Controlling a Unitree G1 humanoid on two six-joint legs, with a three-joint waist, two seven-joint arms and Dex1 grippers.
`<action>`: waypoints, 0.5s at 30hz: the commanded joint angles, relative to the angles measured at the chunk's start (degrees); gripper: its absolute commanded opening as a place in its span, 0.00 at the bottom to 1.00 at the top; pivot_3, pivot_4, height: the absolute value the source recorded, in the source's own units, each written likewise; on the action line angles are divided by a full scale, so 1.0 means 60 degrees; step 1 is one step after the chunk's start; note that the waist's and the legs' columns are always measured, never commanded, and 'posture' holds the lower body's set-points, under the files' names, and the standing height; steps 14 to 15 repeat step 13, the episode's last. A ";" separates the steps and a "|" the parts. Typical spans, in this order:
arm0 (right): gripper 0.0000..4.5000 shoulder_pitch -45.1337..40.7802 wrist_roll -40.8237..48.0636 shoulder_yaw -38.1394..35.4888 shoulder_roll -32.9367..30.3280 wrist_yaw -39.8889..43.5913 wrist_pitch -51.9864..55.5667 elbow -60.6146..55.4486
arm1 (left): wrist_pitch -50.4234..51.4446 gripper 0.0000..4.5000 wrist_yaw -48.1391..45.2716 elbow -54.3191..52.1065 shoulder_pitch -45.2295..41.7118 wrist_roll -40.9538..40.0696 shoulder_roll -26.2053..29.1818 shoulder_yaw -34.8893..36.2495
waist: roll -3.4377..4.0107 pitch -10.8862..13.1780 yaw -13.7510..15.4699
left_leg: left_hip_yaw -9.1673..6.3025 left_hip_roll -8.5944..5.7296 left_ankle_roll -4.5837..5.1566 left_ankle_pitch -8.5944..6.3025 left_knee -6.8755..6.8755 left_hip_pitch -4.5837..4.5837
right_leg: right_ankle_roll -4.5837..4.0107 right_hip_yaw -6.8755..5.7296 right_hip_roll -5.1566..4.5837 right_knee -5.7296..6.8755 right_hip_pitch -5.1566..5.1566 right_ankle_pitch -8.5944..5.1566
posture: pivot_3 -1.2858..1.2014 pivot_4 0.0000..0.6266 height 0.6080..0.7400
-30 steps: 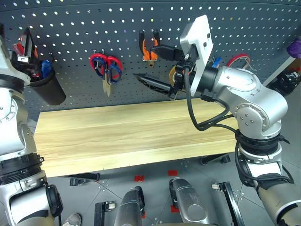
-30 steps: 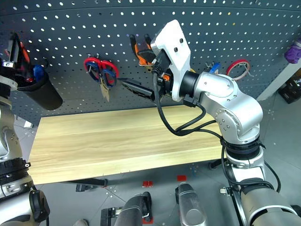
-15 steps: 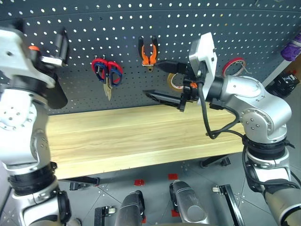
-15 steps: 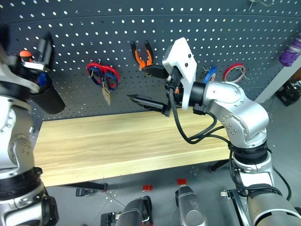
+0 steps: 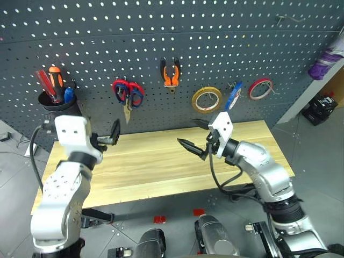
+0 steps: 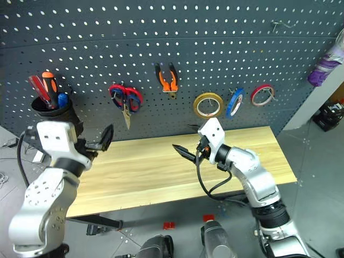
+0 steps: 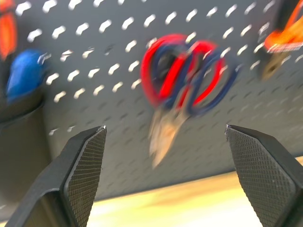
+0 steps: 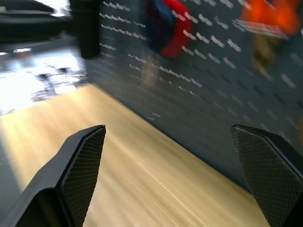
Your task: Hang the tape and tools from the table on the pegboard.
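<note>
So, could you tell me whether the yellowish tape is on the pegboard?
Yes: the tape hangs on the pegboard, above the table.

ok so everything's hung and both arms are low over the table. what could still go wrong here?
Three things, all guesses:
1. The yellowish tape hangs just above the open right gripper; an upward swing could knock it off the pegboard.
2. The open left gripper sits below the two scissors on one hook; a bump might drop both.
3. Either gripper could scrape the table.
</note>
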 commanded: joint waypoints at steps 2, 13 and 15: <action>1.00 -0.0095 -0.0846 -0.0641 0.0502 -0.1425 -0.1196 0.1156 | -0.1011 0.94 -0.0160 0.0598 0.0428 0.0330 -0.0322 0.0105 | 0.0021 -0.0141 0.0170 | 0.0001 -0.0007 0.0002 -0.0002 0.0003 0.0002 | 0.0000 0.0002 -0.0001 0.0000 0.0001 0.0000 | 0.43 0.14 1.00; 1.00 -0.0510 -0.1770 -0.1795 0.0579 -0.3354 -0.2207 0.4196 | -0.1728 0.94 -0.0211 0.1519 0.0239 0.0467 -0.0763 0.0050 | 0.0083 -0.0603 0.0431 | 0.0003 -0.0010 0.0010 -0.0018 -0.0006 0.0029 | -0.0001 0.0011 -0.0003 -0.0005 0.0026 0.0000 | 0.45 0.08 1.00; 1.00 -0.0510 -0.1770 -0.1795 0.0579 -0.3354 -0.2207 0.4196 | -0.1728 0.94 -0.0211 0.1519 0.0239 0.0467 -0.0763 0.0050 | 0.0083 -0.0603 0.0431 | 0.0003 -0.0010 0.0010 -0.0018 -0.0006 0.0029 | -0.0001 0.0011 -0.0003 -0.0005 0.0026 0.0000 | 0.45 0.08 1.00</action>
